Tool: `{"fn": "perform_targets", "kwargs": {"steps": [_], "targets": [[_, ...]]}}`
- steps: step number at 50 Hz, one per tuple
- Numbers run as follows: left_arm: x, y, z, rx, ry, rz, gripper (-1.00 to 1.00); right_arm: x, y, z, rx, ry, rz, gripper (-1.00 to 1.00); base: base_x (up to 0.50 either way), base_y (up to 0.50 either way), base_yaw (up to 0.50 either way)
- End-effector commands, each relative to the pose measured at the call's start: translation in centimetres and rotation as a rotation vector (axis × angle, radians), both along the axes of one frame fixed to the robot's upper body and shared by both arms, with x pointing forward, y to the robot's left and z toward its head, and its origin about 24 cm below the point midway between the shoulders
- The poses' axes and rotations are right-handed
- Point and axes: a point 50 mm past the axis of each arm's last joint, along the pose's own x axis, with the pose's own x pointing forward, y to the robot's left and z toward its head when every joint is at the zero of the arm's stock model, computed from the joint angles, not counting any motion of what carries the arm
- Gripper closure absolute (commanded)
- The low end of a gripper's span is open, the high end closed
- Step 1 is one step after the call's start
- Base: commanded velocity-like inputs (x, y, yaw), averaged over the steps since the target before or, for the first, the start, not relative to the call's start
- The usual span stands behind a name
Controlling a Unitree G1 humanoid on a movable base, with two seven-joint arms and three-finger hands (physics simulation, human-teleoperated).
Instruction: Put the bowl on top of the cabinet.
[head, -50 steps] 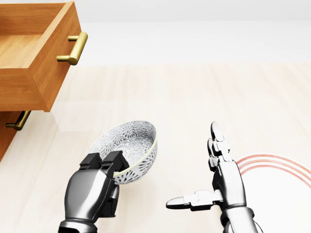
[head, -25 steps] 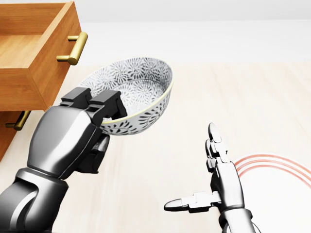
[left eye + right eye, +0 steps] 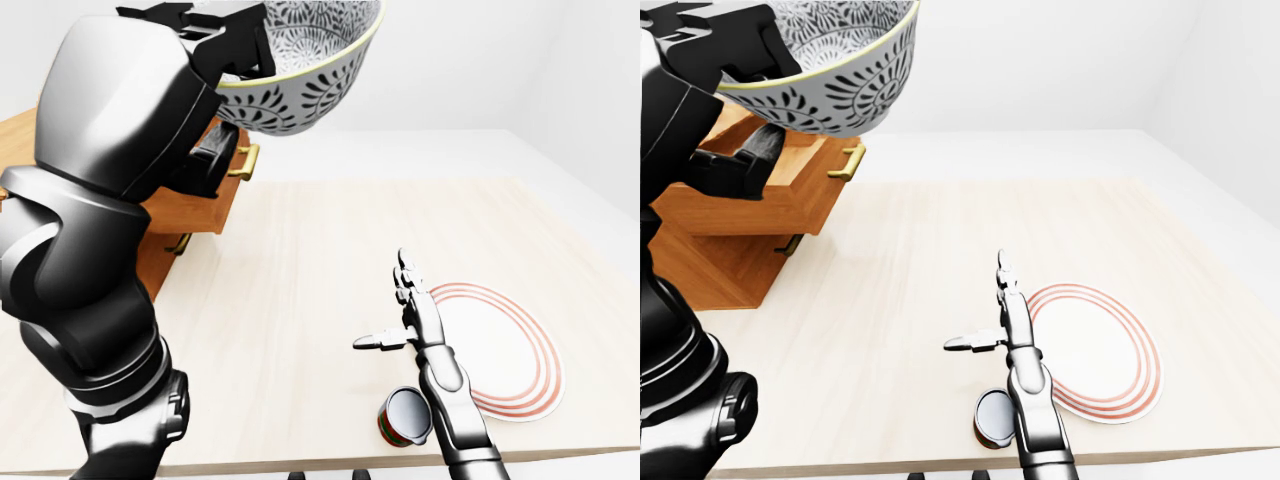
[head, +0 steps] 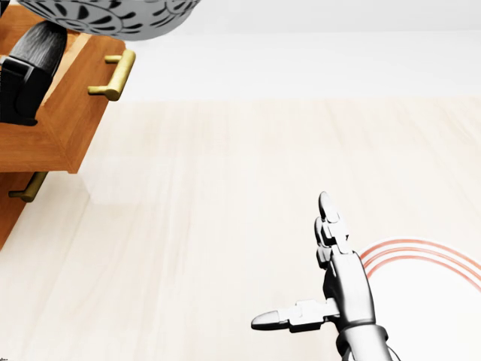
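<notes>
Upper left, my left hand (image 3: 190, 60) grips the bowl (image 3: 300, 60) by its rim, fingers closed, above the cabinet (image 3: 750, 200). My right hand (image 3: 412, 320) hangs open over the bench (image 3: 300, 300).

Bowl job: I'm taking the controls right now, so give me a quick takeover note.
Left hand: shut on the bowl at its rim, held high above the open top drawer of the cabinet.
Right hand: open, empty, over the table beside the striped plate; a small cup lies near its wrist.
Done: bowl grasped, raised.
Left: set it on the cabinet top, release.
</notes>
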Motion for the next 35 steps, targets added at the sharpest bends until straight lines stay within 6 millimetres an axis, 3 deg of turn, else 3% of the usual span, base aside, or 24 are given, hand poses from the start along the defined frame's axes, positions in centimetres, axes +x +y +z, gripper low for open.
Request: {"fn": "perform_targets", "kwargs": {"steps": [1, 8, 11, 16, 17, 18, 26, 35], "targets": [[-1.8, 2.9, 5.0, 0.034, -0.150, 0.075, 1.00, 0.0, 0.1, 0.0, 0.000, 0.001, 0.003, -1.00, 0.00, 0.00, 0.00], [-2.1, 5.0, 5.9, 0.045, -0.131, 0.125, 1.00, 0.0, 0.1, -0.1, -0.001, 0.002, 0.006, -1.00, 0.00, 0.00, 0.00], [-1.9, 6.9, 6.3, 0.041, -0.095, 0.182, 1.00, 0.0, 0.2, -0.1, -0.002, 0.002, 0.010, -1.00, 0.00, 0.00, 0.00], [-1.9, 6.8, 6.2, 0.054, -0.087, 0.180, 1.00, 0.0, 0.2, -0.1, -0.002, 0.002, 0.010, -1.00, 0.00, 0.00, 0.00], [-0.9, 11.0, 6.7, -0.034, -0.055, 0.321, 1.00, -0.1, 0.3, -0.1, -0.001, 0.001, 0.011, -1.00, 0.00, 0.00, 0.00], [-0.6, 11.8, 6.6, -0.044, -0.049, 0.341, 1.00, -0.1, 0.3, -0.1, -0.001, 0.002, 0.012, -1.00, 0.00, 0.00, 0.00], [1.9, 16.3, 6.4, -0.099, -0.054, 0.499, 1.00, -0.2, 0.3, -0.1, -0.002, 0.002, 0.014, -1.00, 0.00, 0.00, 0.00], [4.9, 19.8, 5.1, -0.139, -0.068, 0.656, 1.00, -0.2, 0.2, 0.0, 0.000, 0.002, 0.012, -1.00, 0.00, 0.00, 0.00]]}}
